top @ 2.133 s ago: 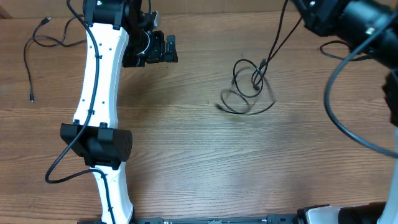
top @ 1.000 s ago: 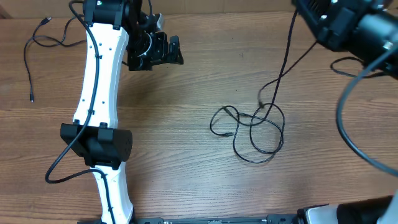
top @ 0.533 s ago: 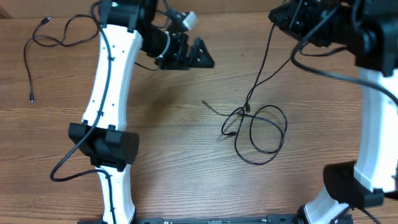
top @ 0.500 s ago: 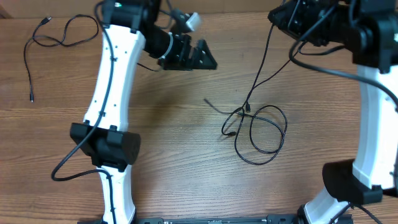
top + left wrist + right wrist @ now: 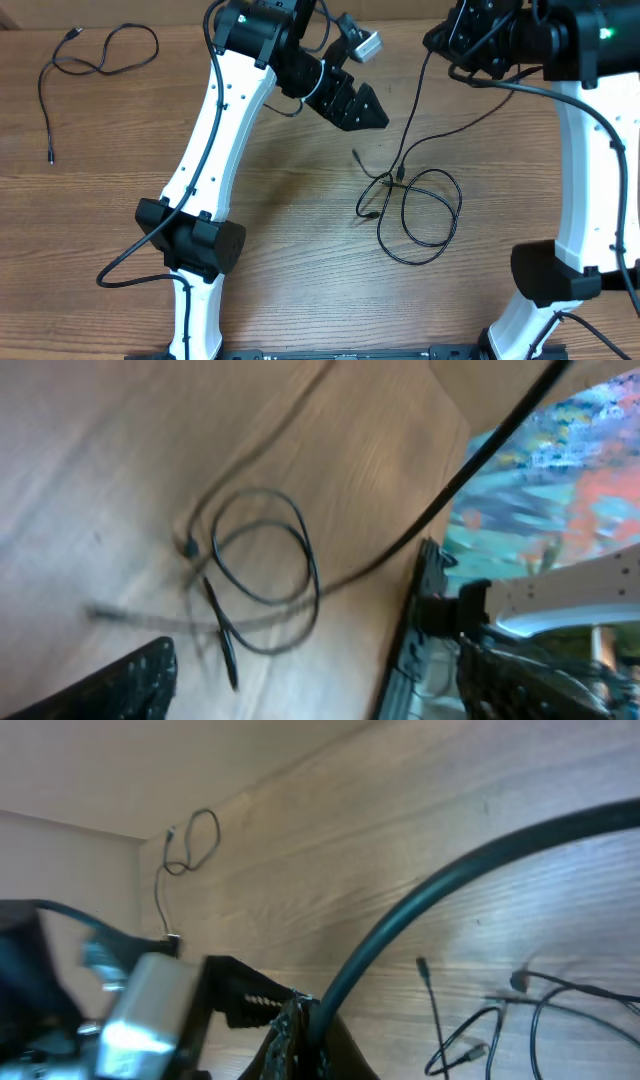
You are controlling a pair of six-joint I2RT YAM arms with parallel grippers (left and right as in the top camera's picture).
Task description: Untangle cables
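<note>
Left gripper (image 5: 372,108) hung above table (image 5: 280,250), fingers spread wide, nothing between them, touching nothing. Right gripper (image 5: 302,1020) was pressed together, pinching one cable strand (image 5: 416,110). Strand ran straight down to tangle (image 5: 395,182), which lay on wood at 5 o'clock from left gripper. Separate cable (image 5: 43,105) lay loose at table's 10 o'clock corner.

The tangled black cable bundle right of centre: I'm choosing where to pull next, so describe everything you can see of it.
The thin black cable bundle lies in loose, overlapping loops on the brown wooden table, crossing at one small knot. One short plug end pokes out toward the upper left, and another lies at the left. A strand climbs from the knot to the shut right gripper.
</note>
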